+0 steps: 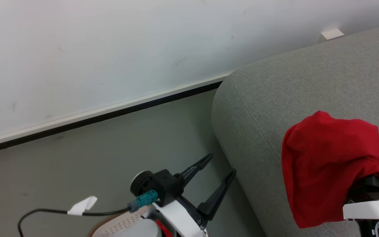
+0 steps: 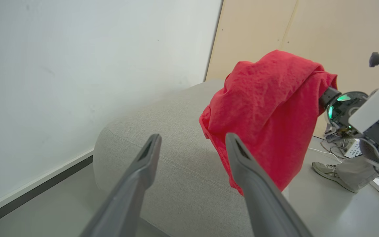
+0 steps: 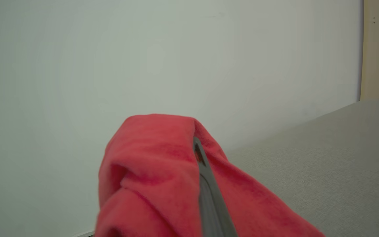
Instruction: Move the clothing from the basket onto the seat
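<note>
From the head, the left gripper (image 1: 220,164) is low in the middle, over the grey floor (image 1: 77,171), and its two dark fingers are wide apart, holding nothing. Just under it peeks a bit of the basket (image 1: 120,223), white with little holes and a brown rim. The big grey seat (image 1: 291,92) is on the right, and the clothing (image 1: 327,164), a plain red piece, hangs in a bunch over the end of the right arm (image 1: 370,209), up above the seat and not in the basket. From the left wrist, the two fingers stand apart and point at the seat, and the red clothing hangs by the seat's edge from the other arm; a shoe (image 2: 327,169) is on the floor behind. From the right wrist, the right gripper (image 3: 192,144) is wrapped in the red clothing and pinches it; one finger (image 3: 209,194) shows near the middle, with the seat to its right and a white wall (image 3: 143,49) behind
</note>
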You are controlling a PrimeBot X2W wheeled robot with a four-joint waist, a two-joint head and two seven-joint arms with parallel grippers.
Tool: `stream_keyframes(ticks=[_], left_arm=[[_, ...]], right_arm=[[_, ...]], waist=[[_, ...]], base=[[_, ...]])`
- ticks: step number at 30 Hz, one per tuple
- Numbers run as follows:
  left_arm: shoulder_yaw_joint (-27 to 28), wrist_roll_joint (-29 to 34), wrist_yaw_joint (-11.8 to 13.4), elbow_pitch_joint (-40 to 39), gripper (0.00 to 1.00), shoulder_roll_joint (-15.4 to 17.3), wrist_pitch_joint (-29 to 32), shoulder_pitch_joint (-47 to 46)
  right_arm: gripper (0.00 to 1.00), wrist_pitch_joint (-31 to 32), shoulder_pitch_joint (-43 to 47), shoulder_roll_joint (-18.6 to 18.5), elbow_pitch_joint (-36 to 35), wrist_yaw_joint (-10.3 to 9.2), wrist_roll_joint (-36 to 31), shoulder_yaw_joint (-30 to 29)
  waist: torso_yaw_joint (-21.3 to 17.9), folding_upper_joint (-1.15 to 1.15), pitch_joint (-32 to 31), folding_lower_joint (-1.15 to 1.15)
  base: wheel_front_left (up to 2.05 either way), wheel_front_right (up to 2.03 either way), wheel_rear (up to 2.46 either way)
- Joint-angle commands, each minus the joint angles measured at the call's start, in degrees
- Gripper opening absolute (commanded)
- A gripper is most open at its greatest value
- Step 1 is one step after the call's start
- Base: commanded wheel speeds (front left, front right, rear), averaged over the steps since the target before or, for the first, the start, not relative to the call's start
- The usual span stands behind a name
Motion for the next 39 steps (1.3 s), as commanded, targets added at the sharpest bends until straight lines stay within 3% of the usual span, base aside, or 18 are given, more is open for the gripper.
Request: stream_keyframes(ticks=[1,11,18,22,27,28,29,32,35,38,39], left_arm=[[0.1,0.6,0.2,0.2,1.0,0.4,-0.1,-0.7],[-0.8,3.4,-0.5,-1.0,1.0,1.5,0.4,-4.4],[-1.5,5.9,-1.9,-3.1,1.0,2.2,3.1,-10.4],[-1.7,7.0,-2.7,-4.5,1.0,2.6,4.4,-14.2],[-2.5,8.5,-3.5,-4.8,1.0,1.2,4.7,-17.7],[-2.7,8.7,-3.6,-4.7,1.0,0.9,4.8,-18.3],[-2.8,8.9,-3.6,-4.5,1.0,0.8,4.8,-18.8],[-3.0,9.2,-3.9,-3.7,1.0,0.8,4.6,-19.8],[-2.8,9.2,-4.1,-2.8,1.0,1.3,4.1,-20.1],[-2.7,8.5,-4.1,-1.8,1.0,1.1,3.2,-19.5],[-2.6,8.1,-4.1,-1.3,1.0,1.0,3.1,-19.2]], right_arm=[[0.0,-0.1,-0.8,-0.4,-0.4,-0.12,0.2,-0.4],[0.0,1.6,-10.8,-3.6,1.5,-0.12,-3.1,-2.0],[0.0,4.9,-25.4,-9.1,5.8,-0.12,-4.6,-8.2],[0.0,5.5,-32.8,-14.3,9.0,-0.12,-8.4,-12.3],[0.02,4.8,-40.2,-16.8,17.2,-0.13,-11.4,-17.8],[0.15,5.3,-41.4,-17.3,19.4,-0.13,-11.7,-18.1],[0.2,5.3,-42.6,-18.2,21.7,-0.12,-12.4,-18.4],[0.15,5.2,-44.9,-20.2,28.5,-0.12,-16.5,-18.4],[0.02,6.7,-45.7,-21.4,35.4,-0.13,-21.4,-16.5],[0.06,8.5,-45.8,-22.3,41.4,-0.13,-24.2,-15.1],[0.2,9.2,-45.4,-22.2,43.4,-0.13,-24.5,-14.6]], waist=[[-0.6,0.0,0.8,0.0],[1.1,0.0,6.7,0.0],[5.4,0.0,17.4,0.0],[8.2,0.0,24.3,0.0],[11.2,0.0,30.4,0.0],[11.8,0.0,31.5,0.0],[12.3,0.0,32.4,0.0],[13.4,0.0,34.3,0.0],[14.0,0.0,34.9,0.0],[14.4,0.0,34.0,0.0],[14.5,0.0,33.5,0.0]], base=[[0.0,0.0,0.0],[0.0,0.0,0.0],[0.0,0.0,0.0],[0.0,0.0,0.0],[0.0,0.0,0.0],[0.0,0.0,0.0],[0.0,0.0,0.0],[0.0,0.0,0.0],[0.0,0.0,0.0],[0.0,0.0,0.0],[0.0,0.0,0.0]])
